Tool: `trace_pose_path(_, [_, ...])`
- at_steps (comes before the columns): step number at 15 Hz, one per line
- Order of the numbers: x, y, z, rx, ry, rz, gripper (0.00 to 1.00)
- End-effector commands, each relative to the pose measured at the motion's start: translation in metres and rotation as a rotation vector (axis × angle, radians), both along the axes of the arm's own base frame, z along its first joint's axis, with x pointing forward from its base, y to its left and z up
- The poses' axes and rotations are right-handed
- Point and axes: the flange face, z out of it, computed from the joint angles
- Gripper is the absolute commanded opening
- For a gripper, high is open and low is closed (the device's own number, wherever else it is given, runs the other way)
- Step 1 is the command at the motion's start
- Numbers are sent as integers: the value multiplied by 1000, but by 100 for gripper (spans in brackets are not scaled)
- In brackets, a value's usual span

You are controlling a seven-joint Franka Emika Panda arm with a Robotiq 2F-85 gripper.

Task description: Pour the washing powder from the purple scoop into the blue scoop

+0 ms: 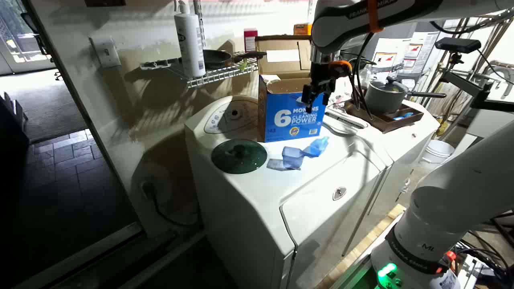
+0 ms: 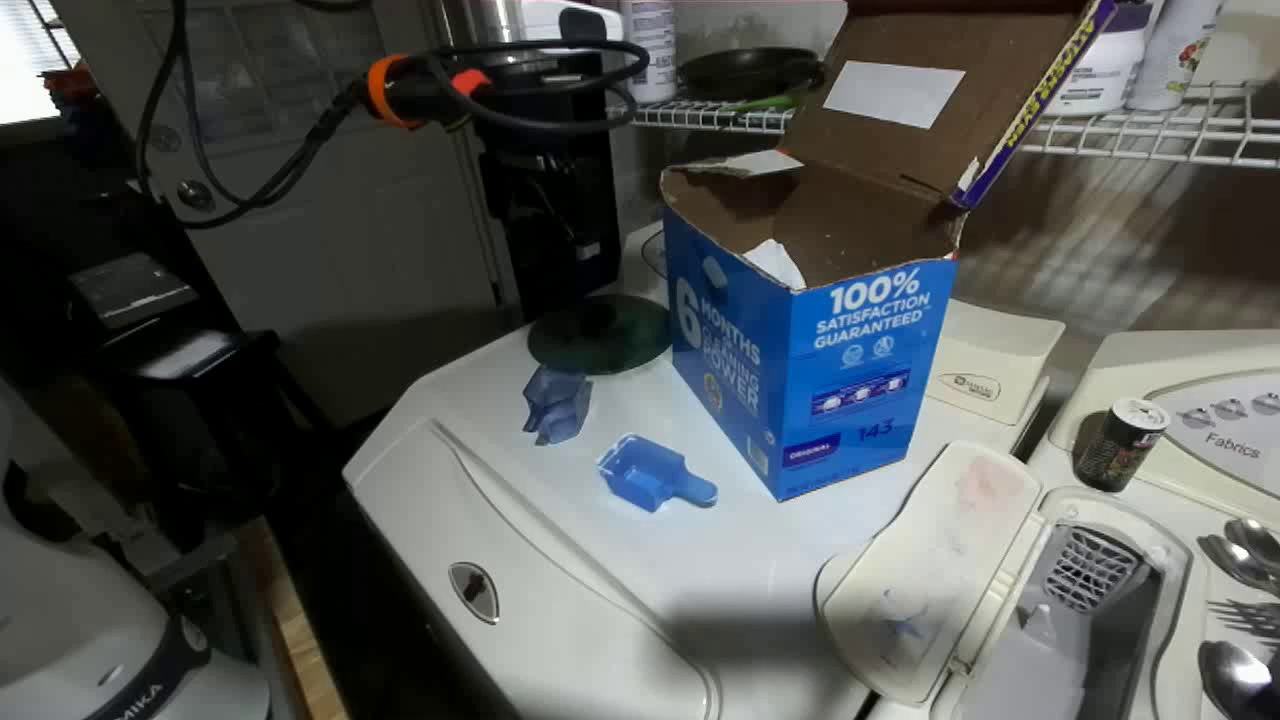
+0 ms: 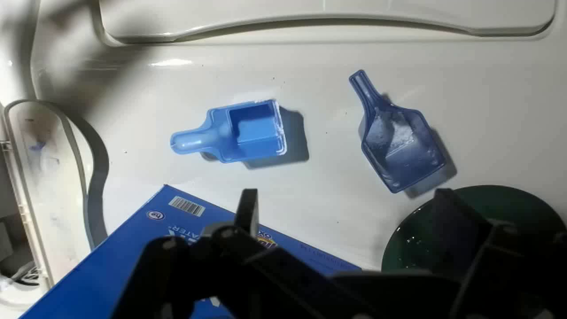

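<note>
On the white machine top (image 3: 323, 75), blue scoop (image 3: 254, 128) sits btwn box (image 2: 815, 380) & front edge — gap, then purple scoop (image 3: 403, 148) just beside round green lid (image 1: 239, 158). Both boxy, see-thru plastic; blue's rim crusted white. Claw (image 3: 347, 199) above, jaws wide apart.

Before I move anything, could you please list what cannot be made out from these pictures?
Wrist view: part of the green lid, hidden by the gripper.
Wrist view: part of the blue carton, cut off by the bottom edge.
Wrist view: whether the pale patch in the purple scoop is powder or glare.
Both exterior views: the carton's floor, hidden by its walls.
</note>
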Motion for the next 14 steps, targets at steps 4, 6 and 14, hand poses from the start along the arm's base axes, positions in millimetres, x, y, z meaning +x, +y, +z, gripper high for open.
trace_pose_path(4, [0,0,1,0,1,0,100])
trace_pose_path(6, [0,0,1,0,1,0,100])
trace_pose_path(14, [-5,-11,-23,105,16,204,100])
